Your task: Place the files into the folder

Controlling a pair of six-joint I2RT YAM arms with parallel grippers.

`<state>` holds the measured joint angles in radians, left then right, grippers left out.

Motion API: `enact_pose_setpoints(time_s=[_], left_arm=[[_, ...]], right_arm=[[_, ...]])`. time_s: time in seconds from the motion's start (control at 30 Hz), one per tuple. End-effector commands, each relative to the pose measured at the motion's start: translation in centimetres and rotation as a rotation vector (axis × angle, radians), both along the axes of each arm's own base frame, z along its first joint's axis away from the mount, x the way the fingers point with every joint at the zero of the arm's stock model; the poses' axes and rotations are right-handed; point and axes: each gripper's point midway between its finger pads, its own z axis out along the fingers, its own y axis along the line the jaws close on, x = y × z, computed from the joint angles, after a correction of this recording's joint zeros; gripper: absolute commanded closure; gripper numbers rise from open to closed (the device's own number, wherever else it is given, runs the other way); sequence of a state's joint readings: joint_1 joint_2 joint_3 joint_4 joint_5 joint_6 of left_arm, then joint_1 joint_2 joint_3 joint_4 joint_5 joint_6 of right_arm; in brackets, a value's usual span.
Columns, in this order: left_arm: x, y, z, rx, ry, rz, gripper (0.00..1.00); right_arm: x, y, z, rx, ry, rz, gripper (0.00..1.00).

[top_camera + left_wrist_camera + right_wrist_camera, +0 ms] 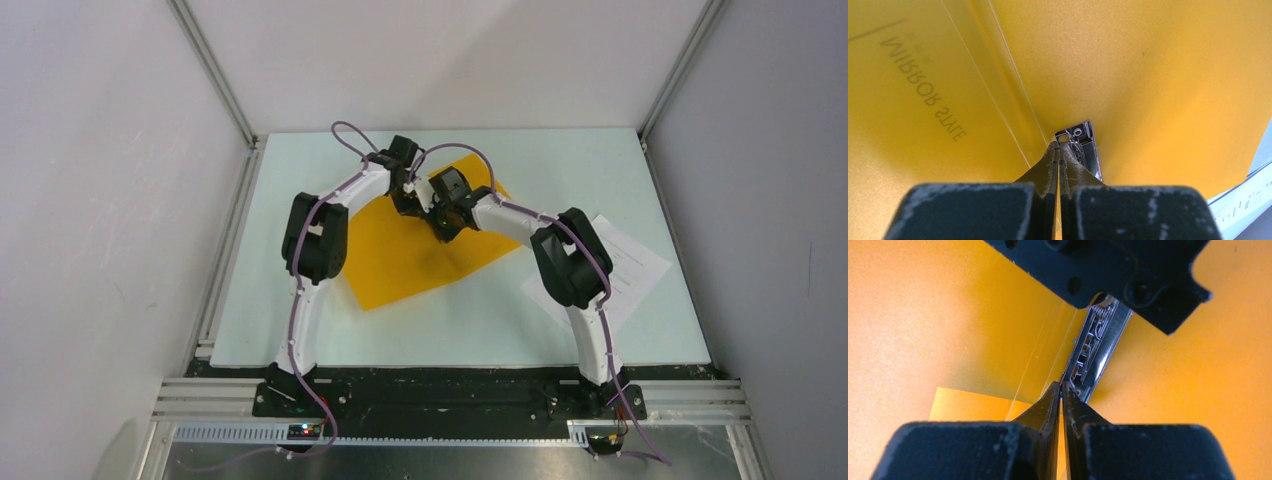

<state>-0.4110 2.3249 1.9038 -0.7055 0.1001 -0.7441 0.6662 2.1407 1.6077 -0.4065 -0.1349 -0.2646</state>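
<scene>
Poking at the silver metal clip (pixel 1095 347), left gripper (pixel 1058 145) and right gripper (pixel 1061 385) sit pinched shut inside the open flat orange-yellow card folder (pixel 400 260); thin white printed paper sheets (pixel 630 262) lie to its right, probably next to fetch.

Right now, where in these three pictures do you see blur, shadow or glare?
Top external view: soft even light, with a dim shadow on the middle of the folder; print on the files is too small to read. Left wrist view: near fingers blurred, metal clip glinting. Right wrist view: fingers soft too, the clip shows bright reflections.
</scene>
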Motion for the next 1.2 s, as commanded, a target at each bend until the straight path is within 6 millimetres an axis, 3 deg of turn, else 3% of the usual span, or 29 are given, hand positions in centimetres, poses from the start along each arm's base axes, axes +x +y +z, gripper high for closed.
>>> enact_pose_setpoints(time_s=[0.0,0.13,0.43,0.77,0.9,1.17], left_arm=[[-0.8,0.5,-1.5,0.020,0.048,0.013,1.00],[-0.8,0.4,-1.5,0.021,0.046,0.011,1.00],[-0.6,0.7,-1.5,0.026,0.044,0.017,1.00],[-0.6,0.7,-1.5,0.031,0.042,0.015,1.00],[-0.8,0.7,-1.4,0.032,0.042,0.011,1.00],[-1.0,0.6,-1.5,0.037,0.040,-0.011,1.00]], right_arm=[[0.5,0.1,-0.2,-0.029,-0.004,0.000,0.90],[-0.2,-0.4,-1.3,-0.065,0.040,0.001,0.90],[-4.0,-1.6,-3.8,-0.137,0.158,-0.002,0.89],[-1.3,-3.1,-5.2,-0.237,0.032,-0.077,0.87],[-1.6,-3.8,-6.4,-0.286,0.056,-0.083,0.87],[-1.3,-4.2,-6.5,-0.342,0.030,-0.099,0.88]])
